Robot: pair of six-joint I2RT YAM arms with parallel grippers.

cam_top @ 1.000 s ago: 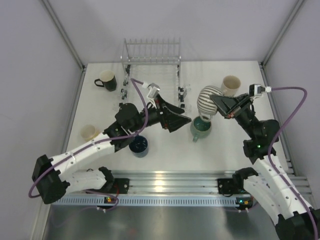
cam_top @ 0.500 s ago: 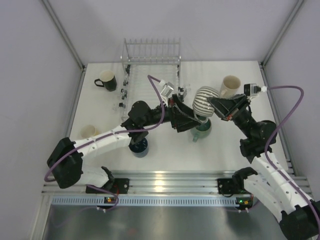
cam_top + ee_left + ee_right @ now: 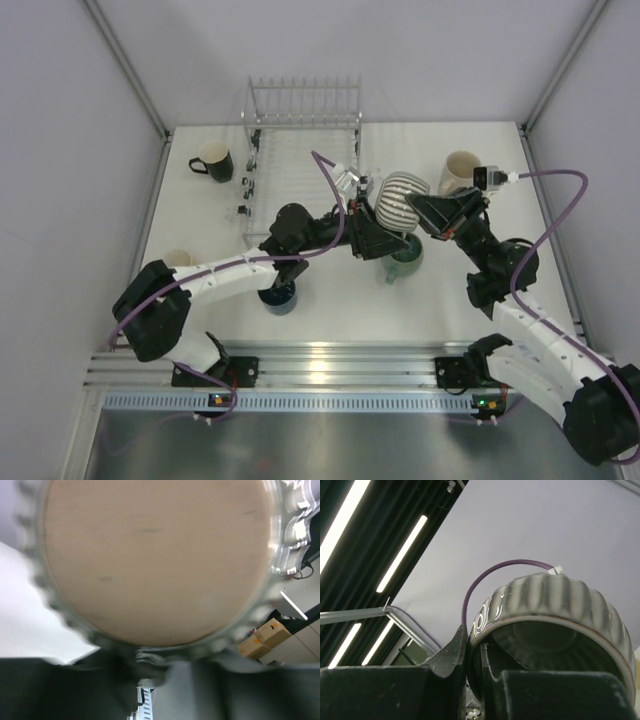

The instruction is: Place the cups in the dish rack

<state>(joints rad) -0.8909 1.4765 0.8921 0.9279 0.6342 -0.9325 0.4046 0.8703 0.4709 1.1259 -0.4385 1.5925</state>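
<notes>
The ribbed beige cup (image 3: 400, 195) hung in the air on its side, right of the dish rack (image 3: 303, 150) and just above the teal-green mug (image 3: 403, 258) that stood on the table (image 3: 330, 320). The right gripper (image 3: 420, 206) came at it from the right and was clamped on its rim. In the right wrist view one finger (image 3: 451, 657) lay against the outside of the ribbed wall and the other sat inside the mouth, with the cup's wall (image 3: 555, 610) pinched between them.

The left gripper (image 3: 380, 222) reached in from the left and met the opposite end of the same cup. In the left wrist view the cup's flat tan base (image 3: 150, 555) filled nearly the whole frame, ringed by the blurred ribs, with the dark fingers (image 3: 55, 690) low at the near edge right under it. Whether those jaws were already pressing on the cup or only standing around it could not be told.

The rack stood at the far side of the table, its upright prongs along the far edge. The black mug (image 3: 214, 160) stood left of the rack, the tall cream cup (image 3: 460, 172) at the far right behind the right arm, the small yellowish cup (image 3: 180, 263) near the left edge, and the dark blue cup (image 3: 278, 294) under the left arm, nearer the bases.
</notes>
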